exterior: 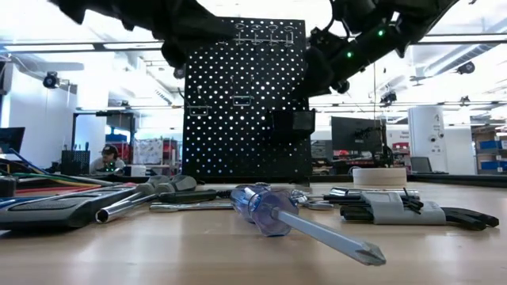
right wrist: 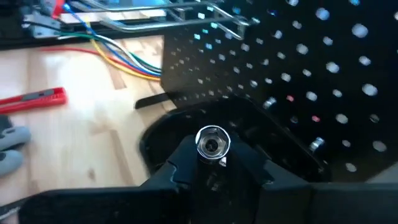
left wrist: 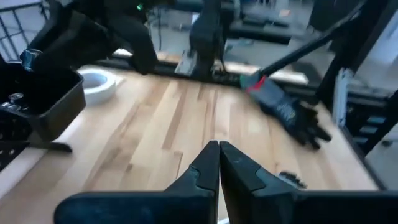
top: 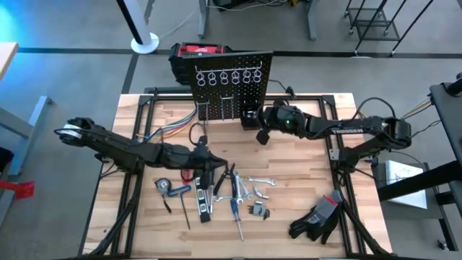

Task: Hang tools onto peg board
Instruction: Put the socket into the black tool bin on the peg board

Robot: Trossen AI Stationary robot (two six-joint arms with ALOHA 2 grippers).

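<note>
The black peg board (top: 232,76) stands upright at the table's far edge, with silver ring hooks (top: 224,77) along its top and a small black bin (right wrist: 261,134) at its foot. My right gripper (right wrist: 212,163) hovers over that bin, holding a small silver socket (right wrist: 212,142). Several tools (top: 234,191) lie on the near half of the table, a blue-handled screwdriver (exterior: 277,212) among them. My left gripper (left wrist: 219,155) hangs shut and empty above them (top: 219,165). My right gripper pinches the small silver socket's round sides (right wrist: 212,149) between its two fingertips. The socket's hollow end faces back toward the wrist. The fingers slant down from the table's right side toward the peg board's foot. The socket is lifted clear, just above the bin.
Black and grey gloves (top: 317,217) lie at the near right. A white tape roll (left wrist: 96,84) sits on the wood right of the bin. A red-and-black box (top: 195,52) stands behind the board. Coloured wires (right wrist: 124,59) run along the table left of the board.
</note>
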